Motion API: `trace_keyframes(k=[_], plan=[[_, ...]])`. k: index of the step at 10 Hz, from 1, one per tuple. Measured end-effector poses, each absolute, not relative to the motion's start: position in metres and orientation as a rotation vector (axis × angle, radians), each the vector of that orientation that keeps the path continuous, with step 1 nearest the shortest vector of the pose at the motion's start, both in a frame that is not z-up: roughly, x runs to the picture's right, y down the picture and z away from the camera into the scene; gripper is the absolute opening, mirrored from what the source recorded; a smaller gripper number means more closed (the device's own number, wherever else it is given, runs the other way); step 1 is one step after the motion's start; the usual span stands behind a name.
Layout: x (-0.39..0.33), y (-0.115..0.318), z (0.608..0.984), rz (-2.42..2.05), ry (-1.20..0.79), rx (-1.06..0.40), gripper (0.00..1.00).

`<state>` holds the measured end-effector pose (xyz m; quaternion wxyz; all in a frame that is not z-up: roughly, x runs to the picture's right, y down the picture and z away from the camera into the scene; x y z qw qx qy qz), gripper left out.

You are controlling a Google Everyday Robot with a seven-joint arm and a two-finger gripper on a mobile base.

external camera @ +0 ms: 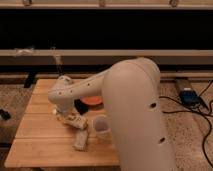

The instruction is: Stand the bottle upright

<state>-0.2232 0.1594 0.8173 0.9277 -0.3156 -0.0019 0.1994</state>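
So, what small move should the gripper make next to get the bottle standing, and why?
Probably settle the gripper onto the bottle to take hold of it. The bottle lies on its side on the wooden table, and the gripper is low at its end away from the white cup. The cup stands close by, so a short move seems safest.

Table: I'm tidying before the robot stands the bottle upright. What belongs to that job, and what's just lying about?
For the job: bottle, lying on its side on the wooden table; gripper, low at the bottle's left end.
Lying about: white cup; beige packet; orange dish, partly hidden.
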Motion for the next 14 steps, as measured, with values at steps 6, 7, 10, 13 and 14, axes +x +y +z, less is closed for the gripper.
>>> trace_keyframes(k=[6,7,10,13,14], plan=[[-0.241,0.158,0.816,0.324,0.021,-0.66,0.62],[-0.242,0.155,0.816,0.325,0.028,-0.657,0.62],[-0.255,0.155,0.815,0.297,0.055,-0.625,0.62],[-0.264,0.161,0.812,0.251,0.07,-0.561,0.62],[-0.267,0.165,0.811,0.227,0.081,-0.533,0.62]])
